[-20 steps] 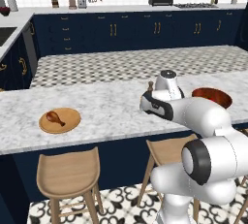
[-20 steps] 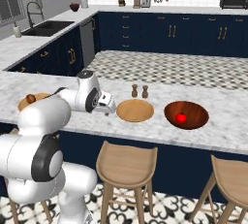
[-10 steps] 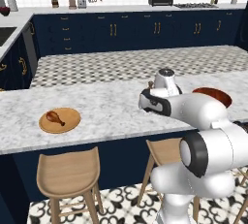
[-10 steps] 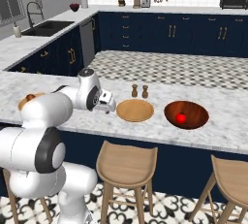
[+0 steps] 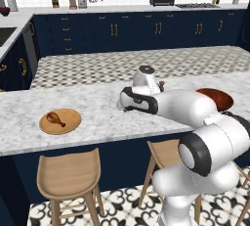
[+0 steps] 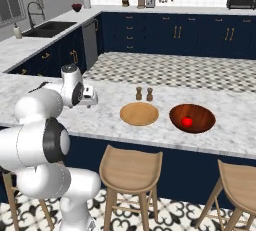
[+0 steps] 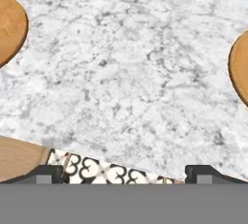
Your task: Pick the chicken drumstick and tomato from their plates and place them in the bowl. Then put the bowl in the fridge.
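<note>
**Inspector:** Left base view first.

**Assistant:** The drumstick lies on its plate at the left of the counter. The arm reaches across the counter's middle, and the gripper hangs over bare marble, well apart from that plate. The bowl sits at the far right, partly behind the arm.

**Inspector:** Right base view?

**Assistant:** The tomato is in the bowl. The second plate beside it is bare, with two small shakers just behind. The gripper is to the left, away from the bowl.

**Inspector:** Hand view, and the claw's state?

**Assistant:** Marble below, with a plate edge at each side. The two fingertips stand at opposite ends of the bottom edge, so the claw is spread wide and carries nothing.

**Inspector:** Step in hand?

**Assistant:** By my judgement, the tomato is done and the drumstick is next. The move calls for travelling on to the left plate, descending over the fat end, then closing. The fridge step is not yet begun.
</note>
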Motion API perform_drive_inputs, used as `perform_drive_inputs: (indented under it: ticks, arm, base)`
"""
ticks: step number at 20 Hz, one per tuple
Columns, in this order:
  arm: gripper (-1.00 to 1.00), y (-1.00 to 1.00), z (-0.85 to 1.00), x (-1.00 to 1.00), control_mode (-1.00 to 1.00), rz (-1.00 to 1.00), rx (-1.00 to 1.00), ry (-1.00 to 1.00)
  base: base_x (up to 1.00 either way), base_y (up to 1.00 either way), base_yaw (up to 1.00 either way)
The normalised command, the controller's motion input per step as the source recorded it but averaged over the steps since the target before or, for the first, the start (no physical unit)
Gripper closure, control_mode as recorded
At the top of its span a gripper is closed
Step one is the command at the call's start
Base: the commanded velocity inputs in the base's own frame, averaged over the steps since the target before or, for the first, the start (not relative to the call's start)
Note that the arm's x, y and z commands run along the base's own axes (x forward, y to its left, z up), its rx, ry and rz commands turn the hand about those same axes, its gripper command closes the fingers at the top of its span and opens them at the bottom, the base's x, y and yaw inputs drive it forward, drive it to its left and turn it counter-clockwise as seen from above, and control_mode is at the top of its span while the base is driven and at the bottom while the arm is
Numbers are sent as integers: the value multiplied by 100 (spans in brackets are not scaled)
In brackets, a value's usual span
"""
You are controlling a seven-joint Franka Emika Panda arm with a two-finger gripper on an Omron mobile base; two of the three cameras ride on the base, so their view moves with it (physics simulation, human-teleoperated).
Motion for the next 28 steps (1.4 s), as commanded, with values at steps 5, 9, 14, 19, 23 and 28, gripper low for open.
perform_drive_inputs:
  ticks: [5,9,14,19,23,28]
  arm:
    - [-100,100,0,3,-100,64,0,-13]
    - [-100,100,0,8,-100,34,0,-1]
    - [-100,100,0,37,-100,15,0,4]
    - [-100,100,0,35,-100,1,-3,0]
    - [-100,100,-12,15,-100,0,-8,0]
    - [-100,93,-2,66,-100,0,-5,7]
  base:
    - [0,0,0]
    - [0,0,0]
    - [0,0,0]
    - [0,0,0]
    - [0,0,0]
    - [0,0,0]
